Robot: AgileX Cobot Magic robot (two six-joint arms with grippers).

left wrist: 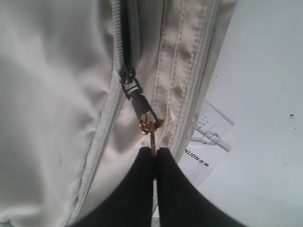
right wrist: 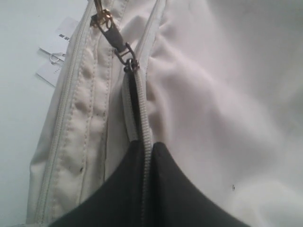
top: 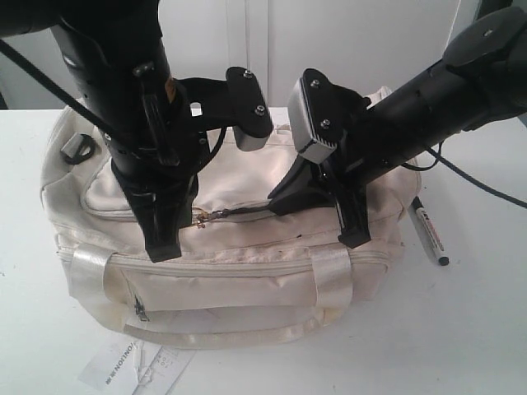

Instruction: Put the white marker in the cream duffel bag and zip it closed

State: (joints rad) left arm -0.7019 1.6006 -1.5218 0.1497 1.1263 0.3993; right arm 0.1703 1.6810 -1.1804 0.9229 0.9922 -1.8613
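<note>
two grips: left gripper jaws clamp pull; right gripper jaws pinch bag seam, likely as brace; marker outside.

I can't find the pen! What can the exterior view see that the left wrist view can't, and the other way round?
Only the exterior view shows the white marker. It lies on the table beside the cream duffel bag, not inside it. That view also shows the bag's handles. Only the left wrist view shows, up close, the left gripper shut on the gold end of the zipper pull, and a paper clip on the paper tag. Both views show the bag, the zipper pull and the tag.
</note>
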